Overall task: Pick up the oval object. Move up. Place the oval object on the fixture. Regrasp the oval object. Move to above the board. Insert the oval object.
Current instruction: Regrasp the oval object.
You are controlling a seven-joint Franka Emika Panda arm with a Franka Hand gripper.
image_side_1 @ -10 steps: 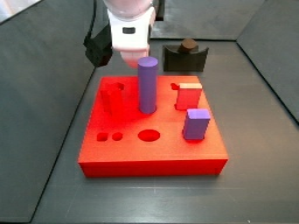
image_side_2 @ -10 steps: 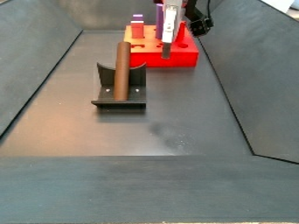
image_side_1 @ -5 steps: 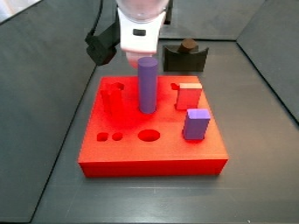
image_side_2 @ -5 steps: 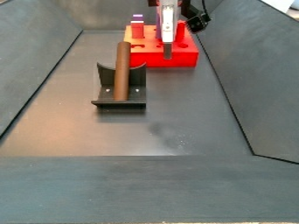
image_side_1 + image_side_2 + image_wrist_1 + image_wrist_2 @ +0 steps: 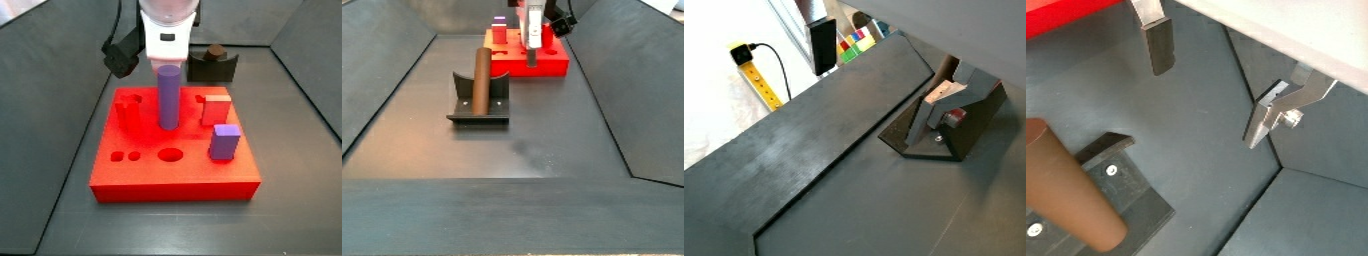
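Wrist views show the claw point(image 5: 1213, 85) spread wide, with nothing held between its fingers point(image 5: 1156, 45). The oval object point(image 5: 1073, 195) is seen leaning at a slant in the fixture point(image 5: 1126, 195), well apart from the claw. In a side view, the claw point(image 5: 166, 45) is held above the board point(image 5: 171, 150), near the tall purple cylinder point(image 5: 168, 95). Bare floor lies around the fixture point(image 5: 478, 105).

A matte dark grey floor point(image 5: 516, 150) fills the work enclosure, hemmed left and right by sloping dark grey walls point(image 5: 382, 85). Beyond the enclosure's edge, in a wrist view, a yellow power strip point(image 5: 762, 78) with a black cable point(image 5: 767, 47) lies against a pale surface.
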